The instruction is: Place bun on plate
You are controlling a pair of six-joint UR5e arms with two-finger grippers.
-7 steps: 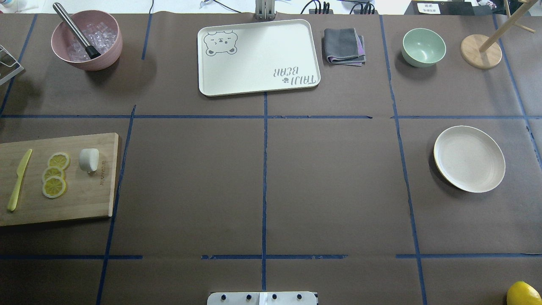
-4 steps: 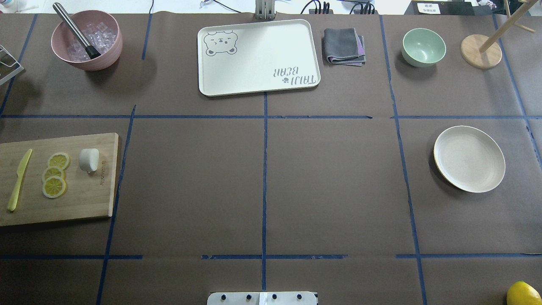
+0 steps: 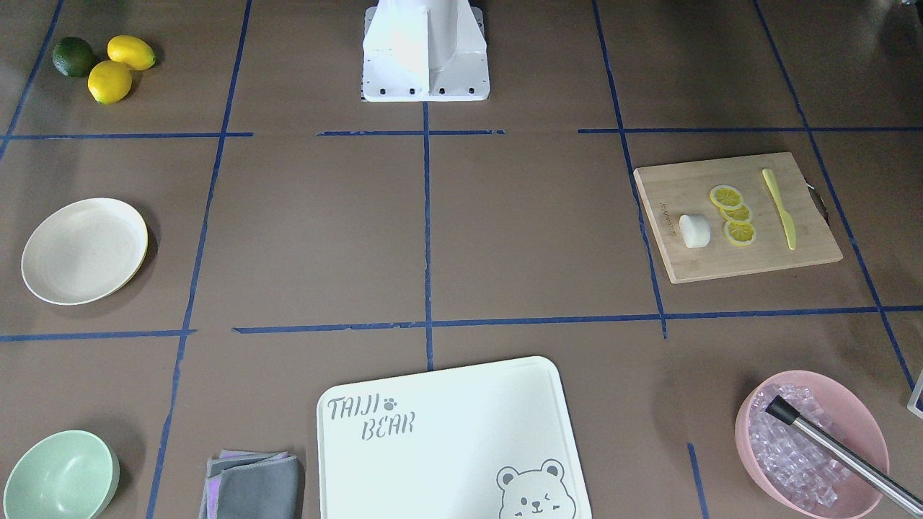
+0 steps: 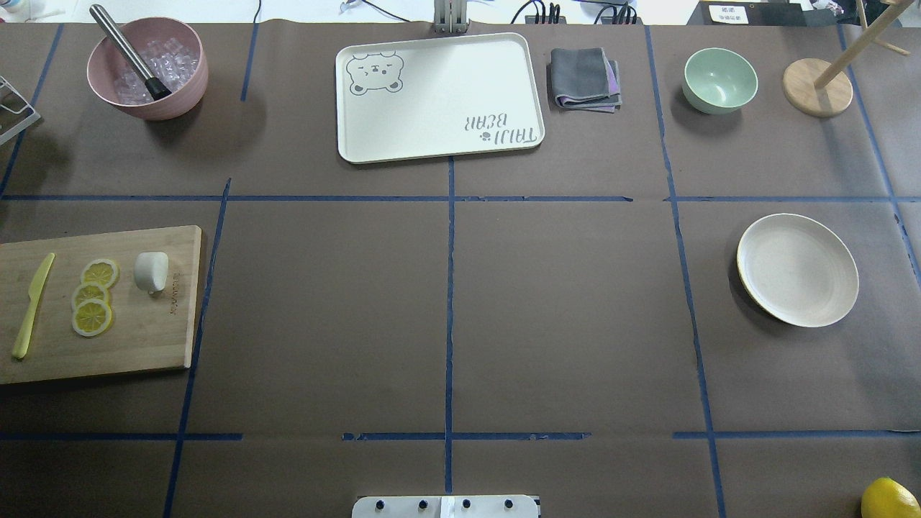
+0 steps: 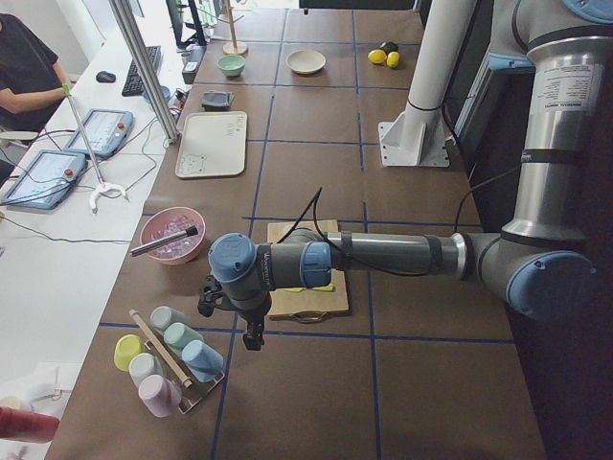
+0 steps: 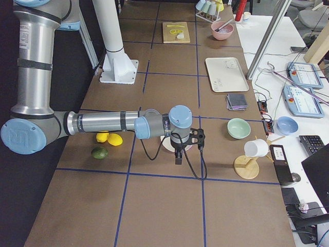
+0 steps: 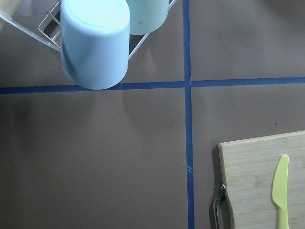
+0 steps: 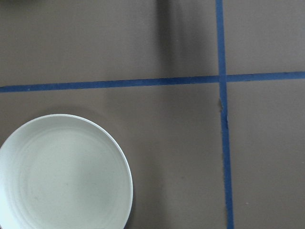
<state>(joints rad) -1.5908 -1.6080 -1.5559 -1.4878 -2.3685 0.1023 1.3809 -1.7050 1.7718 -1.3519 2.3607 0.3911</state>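
Note:
The white bun [image 4: 151, 271] lies on a wooden cutting board [image 4: 144, 345] at the table's left, beside three lemon slices [image 4: 92, 295]; it also shows in the front view as the bun [image 3: 694, 231]. Empty, the cream plate [image 4: 797, 269] sits at the right, also seen as the plate [image 3: 84, 250] and the plate [image 8: 62, 174]. Only the left side view holds my left gripper [image 5: 253, 337], hanging past the board's outer end; it is open. My right gripper [image 6: 178, 159] hangs by the plate, in the right side view and at the top edge of the left side view; it is open.
A yellow knife [image 4: 32, 306] lies on the board. A cup rack [image 5: 168, 359] stands near the left gripper. At the far edge are a pink bowl of ice [image 4: 147, 68], a bear-printed tray [image 4: 439, 97], a folded cloth [image 4: 584, 78], a green bowl [image 4: 719, 79] and a wooden stand [image 4: 817, 86].

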